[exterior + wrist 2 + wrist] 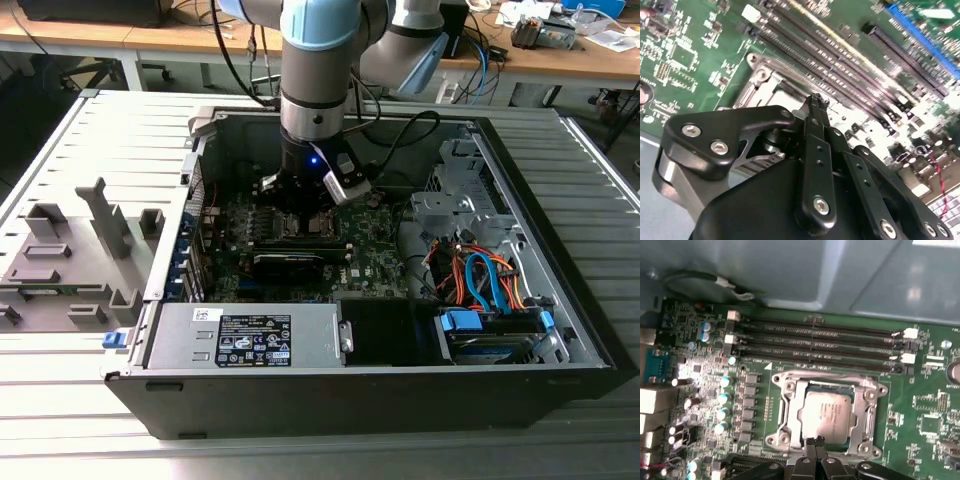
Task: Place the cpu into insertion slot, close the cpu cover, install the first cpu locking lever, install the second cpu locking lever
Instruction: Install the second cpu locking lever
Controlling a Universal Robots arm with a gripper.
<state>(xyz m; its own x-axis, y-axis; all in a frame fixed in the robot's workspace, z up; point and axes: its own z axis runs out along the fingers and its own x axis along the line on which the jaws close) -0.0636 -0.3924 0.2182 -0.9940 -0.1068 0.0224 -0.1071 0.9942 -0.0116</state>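
you're looking at an open computer case (560, 330) lying on a ribbed grey table (60, 140), and from the exterior view's left you first pass a grey plastic fixture (70, 250) sitting on that table, just beside the case wall. inside the case, near the front edge, there's the silver power supply (245, 335) with its label facing up. moving on, your arm (320, 60) comes straight down over the green motherboard (370, 255), and the gripper (300, 200) sits low over the socket area. further to the exterior view's right you've got a bundle of orange and blue cables (485, 275) by the drive bay.

in the first wrist view, the cpu (826, 412) lies flat in its socket, the cpu cover (827, 412) is down around it with the silver top showing through the window. the four memory slots (815, 342) run just beside the socket. your gripper's fingertips (814, 444) are pinched together with no gap, holding nothing, poised right at the cover's edge. in the second wrist view the same closed tips (816, 102) hang over the socket frame.
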